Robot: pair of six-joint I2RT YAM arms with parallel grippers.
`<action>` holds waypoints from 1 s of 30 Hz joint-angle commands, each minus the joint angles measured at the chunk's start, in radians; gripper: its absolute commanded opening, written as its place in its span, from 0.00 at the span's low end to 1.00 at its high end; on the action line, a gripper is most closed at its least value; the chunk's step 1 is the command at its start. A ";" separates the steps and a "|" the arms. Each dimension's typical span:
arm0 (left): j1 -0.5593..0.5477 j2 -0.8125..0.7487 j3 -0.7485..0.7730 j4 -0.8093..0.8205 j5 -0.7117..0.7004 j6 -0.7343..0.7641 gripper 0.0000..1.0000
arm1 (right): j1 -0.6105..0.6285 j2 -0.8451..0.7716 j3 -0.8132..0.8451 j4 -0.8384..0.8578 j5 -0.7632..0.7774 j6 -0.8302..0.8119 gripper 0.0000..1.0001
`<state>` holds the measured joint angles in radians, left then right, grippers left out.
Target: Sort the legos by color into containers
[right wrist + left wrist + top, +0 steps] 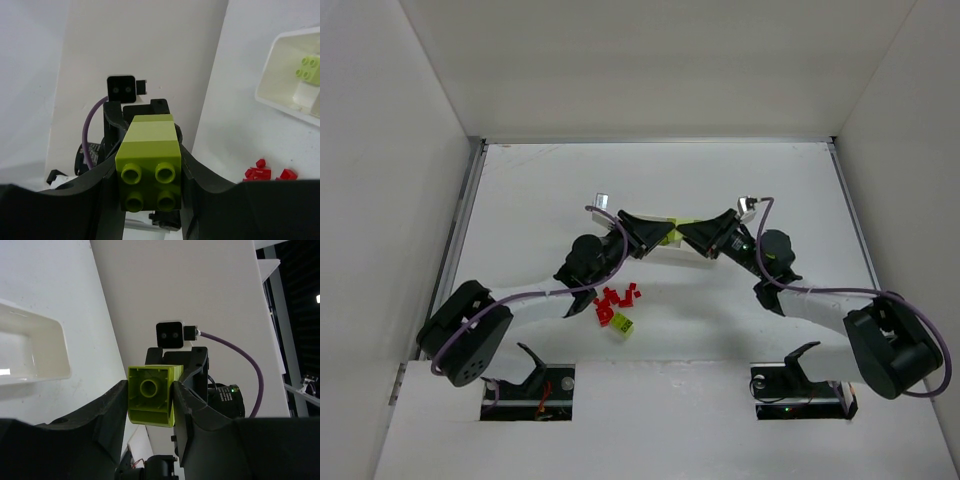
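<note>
A stack of lime-green legos (672,236) hangs above the table middle, held between both grippers. My right gripper (149,162) is shut on its studded end (149,170). My left gripper (150,389) has both fingers against the sides of its hollow end (150,395). In the top view the left gripper (655,235) and right gripper (688,235) meet nose to nose. Several red legos (615,300) lie in a pile by the left arm, with a green lego (622,324) beside them. One container (280,85) holds a green lego (310,67).
A white container wall (30,355) shows at the left of the left wrist view. The red legos (262,173) lie on the table just short of the tray. White walls enclose the table on three sides.
</note>
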<state>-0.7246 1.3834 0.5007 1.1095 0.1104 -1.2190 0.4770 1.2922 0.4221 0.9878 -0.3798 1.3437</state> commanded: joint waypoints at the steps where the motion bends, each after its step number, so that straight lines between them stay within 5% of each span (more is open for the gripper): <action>1: 0.053 -0.096 -0.036 0.061 -0.018 0.044 0.16 | -0.054 -0.045 -0.032 0.055 -0.028 -0.017 0.25; 7: 0.121 -0.123 -0.041 -0.062 -0.012 0.113 0.15 | -0.107 -0.079 -0.059 0.025 -0.057 -0.057 0.25; 13: 0.070 -0.044 0.080 -0.215 -0.046 0.245 0.15 | -0.102 -0.109 -0.060 -0.092 -0.022 -0.155 0.25; 24: 0.067 -0.069 0.070 -0.197 -0.032 0.227 0.15 | -0.038 -0.222 0.006 -0.418 0.140 -0.383 0.25; 30: 0.050 -0.058 0.030 -0.082 0.037 0.098 0.16 | 0.070 -0.229 0.049 -0.394 0.148 -0.397 0.26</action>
<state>-0.6685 1.3529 0.5438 0.9047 0.0910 -1.0447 0.4980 1.0866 0.4118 0.5678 -0.2623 0.9939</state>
